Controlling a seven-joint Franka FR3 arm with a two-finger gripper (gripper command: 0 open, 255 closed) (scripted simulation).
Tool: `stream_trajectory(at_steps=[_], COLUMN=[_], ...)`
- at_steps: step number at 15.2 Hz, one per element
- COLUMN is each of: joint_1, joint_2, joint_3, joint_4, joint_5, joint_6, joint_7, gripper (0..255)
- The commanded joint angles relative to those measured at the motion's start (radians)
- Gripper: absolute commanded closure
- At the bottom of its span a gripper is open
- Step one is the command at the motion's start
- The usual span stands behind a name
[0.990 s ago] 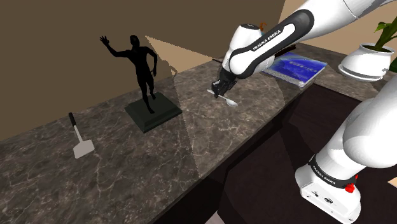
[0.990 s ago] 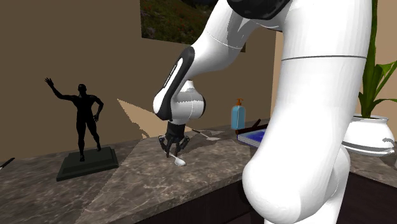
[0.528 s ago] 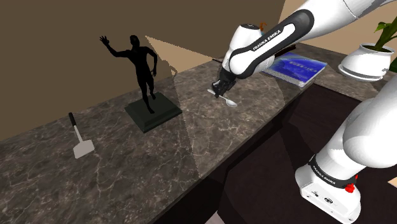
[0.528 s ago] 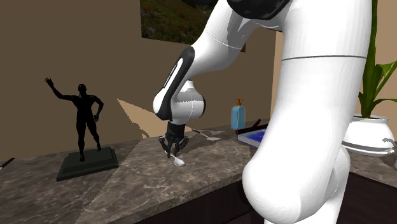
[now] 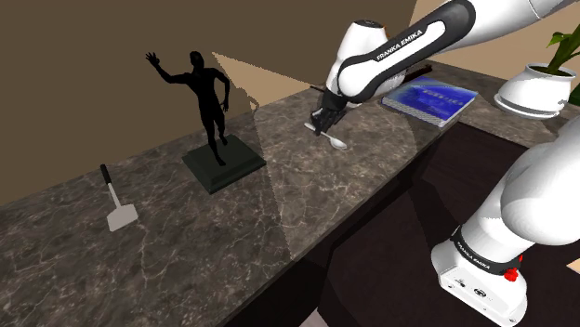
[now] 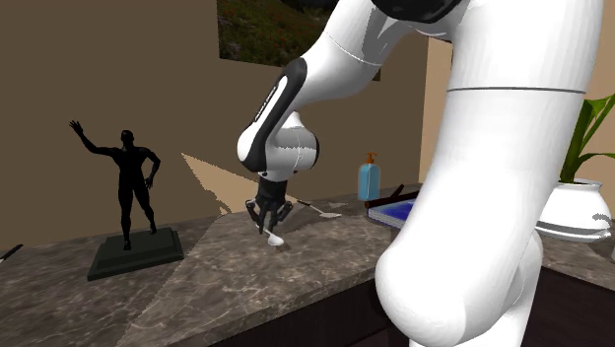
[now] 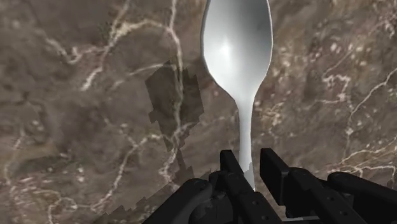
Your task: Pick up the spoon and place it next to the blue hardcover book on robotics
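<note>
Since a second ago the gripper has risen a little, taking the spoon seemingly just clear of the worktop. Its fingers pinch the handle, bowl hanging down. The pick-up looks done. The carry to the blue book nearby and the set-down remain. A white pot beyond the book holds a green plant.

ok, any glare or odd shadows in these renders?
Wrist view: soft highlight in the bowl of the spoon, jagged blocky shadow on the counter beside it. Shoulder view: a paler wedge crosses the counter between statue and spoon.
</note>
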Motion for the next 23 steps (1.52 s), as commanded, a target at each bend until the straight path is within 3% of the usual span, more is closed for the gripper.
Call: stream_trajectory(at_steps=[1, 14, 23], joint_1=[-0.001, -0.007, -0.089], joint_2=[-0.017, -0.109, -0.276], joint_3=[0.000, 0.001, -0.145], joint_4=[0.013, 0.097, -0.052], joint_5=[-0.005, -0.024, -0.031], joint_6=[-0.030, -0.206, -0.238], joint_7=[0.004, 0.025, -0.193], gripper=[255, 255, 255])
